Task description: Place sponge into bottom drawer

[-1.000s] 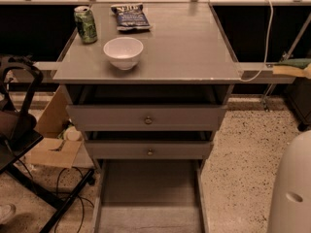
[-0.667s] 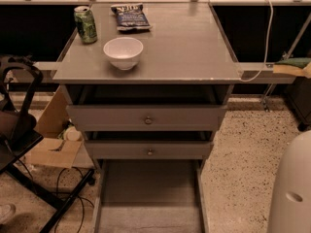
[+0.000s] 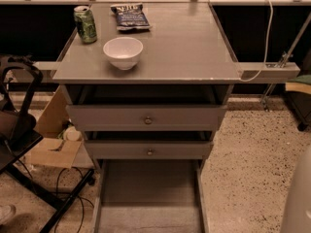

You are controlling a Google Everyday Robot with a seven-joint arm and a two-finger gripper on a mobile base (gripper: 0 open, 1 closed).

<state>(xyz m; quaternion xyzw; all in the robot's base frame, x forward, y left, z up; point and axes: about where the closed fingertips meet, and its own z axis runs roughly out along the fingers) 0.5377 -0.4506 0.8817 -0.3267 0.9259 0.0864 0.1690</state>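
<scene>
If looking for progress, start with the bottom drawer: pulled far out, low down and forward of the white bowl, with its grey floor bare between thin side walls. Count the opening step as most likely done.

Can find the sponge only in part, at the far right edge of the view: not beside the white bowl on the countertop, not on the drawer floor below it, not on the speckled ground off to either side. Cannot find the gripper. Must lie somewhere outside the view, so no telling whether spread, pressed together or pinching the sponge. May be carrying it already, though only as a guess. Shows nothing of the robot but a pale rounded shell, far right of the white bowl and well below it, and even that only probably.

Behind the white bowl to its left: a green can, upright. Straight behind the white bowl: a dark blue snack bag, lying flat. Neither to be taken for the sponge. Between the white bowl and the open tray: two knobbed upper drawers, stacked one above the other.

Left to do, by this reckoning: bring the sponge over the open tray, lower it inside the walls, let go, draw clear. Put the task somewhere short of halfway, with the placing itself not yet done.
</scene>
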